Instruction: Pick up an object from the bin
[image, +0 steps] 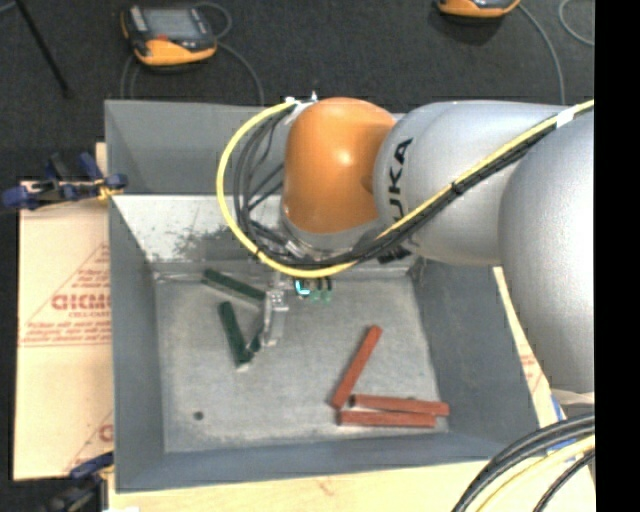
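Hanging beside the lower dark green stick in the bin's left half, the pincer, open or closed I cannot tell, may nudge it aside and miss.

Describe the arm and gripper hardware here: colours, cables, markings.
The arm is silver-grey with rounded links and black lettering, partly readable as KUKA. An orange dome cover caps the wrist. A yellow cable loops round it and runs along the arm, with dark cables beneath. The gripper is slim bare metal, with a small green part at its base.
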